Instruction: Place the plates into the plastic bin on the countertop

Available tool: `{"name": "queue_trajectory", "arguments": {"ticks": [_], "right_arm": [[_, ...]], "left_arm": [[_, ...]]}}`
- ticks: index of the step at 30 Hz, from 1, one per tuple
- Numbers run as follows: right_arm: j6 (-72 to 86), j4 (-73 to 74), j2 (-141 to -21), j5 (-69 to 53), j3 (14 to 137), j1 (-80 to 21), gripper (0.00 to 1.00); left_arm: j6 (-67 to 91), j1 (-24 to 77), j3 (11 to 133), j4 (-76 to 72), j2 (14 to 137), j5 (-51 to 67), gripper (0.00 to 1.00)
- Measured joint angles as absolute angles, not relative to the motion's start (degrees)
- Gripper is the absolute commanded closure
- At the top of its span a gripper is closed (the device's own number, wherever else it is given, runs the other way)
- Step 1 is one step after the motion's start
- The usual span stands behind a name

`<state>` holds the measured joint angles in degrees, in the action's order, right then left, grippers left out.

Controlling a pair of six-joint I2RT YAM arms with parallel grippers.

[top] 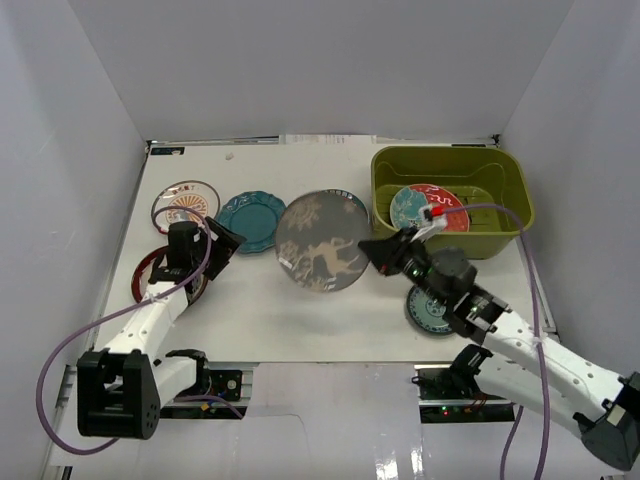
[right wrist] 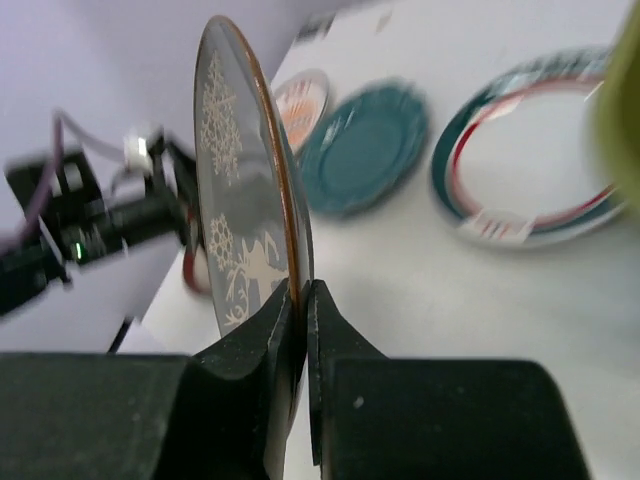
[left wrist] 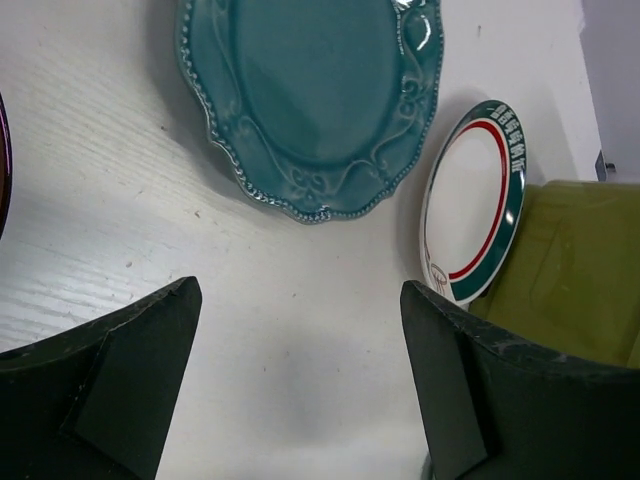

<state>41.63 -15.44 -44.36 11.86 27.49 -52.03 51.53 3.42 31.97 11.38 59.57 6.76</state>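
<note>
On my overhead feed I see a plain white countertop [top: 260, 320] boxed in on three sides by matte white panels: a back wall [top: 320, 60], a left wall [top: 60, 150] and a right wall [top: 590, 110], with a metal frame strip showing between it and them. The light is soft and even, leaving only faint shadows and a slight lilac cast on the walls, and my left wrist feed picks up a fine wood-like grain in the tabletop. Below the near edge lies a glossy pale surface [top: 330, 440] catching dull reflections
</note>
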Motion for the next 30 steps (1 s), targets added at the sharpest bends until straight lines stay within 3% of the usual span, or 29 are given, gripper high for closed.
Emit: {"name": "queue_trajectory", "arguments": {"ticks": [10,19,30], "right_arm": [[31.24,-2.11,-45.17,7.46,52.90,-17.91,0.92],[34.94,1.32,-55.27,-7.03,54.65,9.58,0.92],[40.80,-0.25,-68.01,-15.25,47.86,16.08,0.92]], "left_arm": [[56.51,3.16,29.93,3.18,69.54,5.89,0.11],[59.86,3.16,29.93,-3.01,78.70,4.84,0.13],[62.57,3.11,33.30,-8.91,85.45,3.92,0.18]]}}
